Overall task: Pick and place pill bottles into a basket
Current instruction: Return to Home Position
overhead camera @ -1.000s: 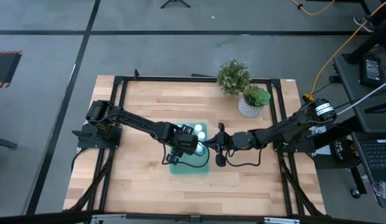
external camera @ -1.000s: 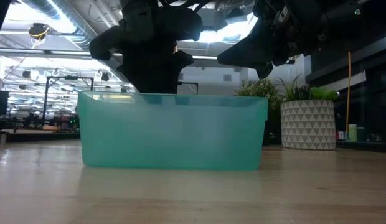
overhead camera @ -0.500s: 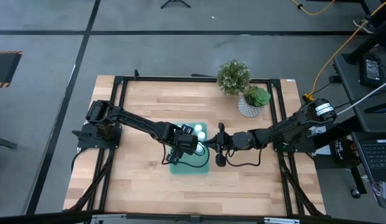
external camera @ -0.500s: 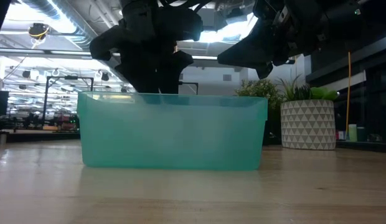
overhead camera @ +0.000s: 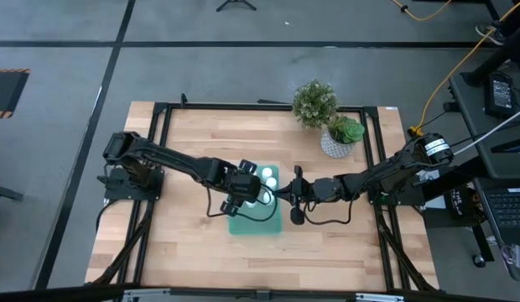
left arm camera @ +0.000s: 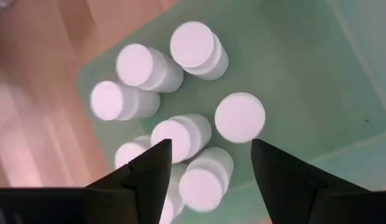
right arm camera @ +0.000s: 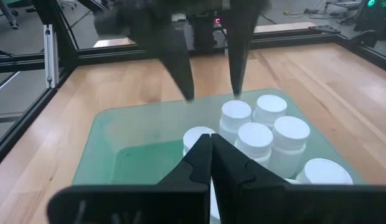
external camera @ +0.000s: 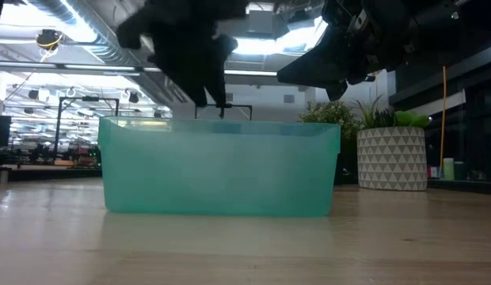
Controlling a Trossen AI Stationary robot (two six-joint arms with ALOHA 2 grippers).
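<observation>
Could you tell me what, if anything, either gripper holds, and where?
Nothing: the left gripper is open above the bottles, the right gripper shut and empty.

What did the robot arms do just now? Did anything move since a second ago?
The left claw moved. It lifted up out of the basket and now hangs open and empty just above the rim. It took hold of nothing. The right claw stayed shut next to the basket. The pill bottles stayed inside the basket, and the basket did not shift.
</observation>
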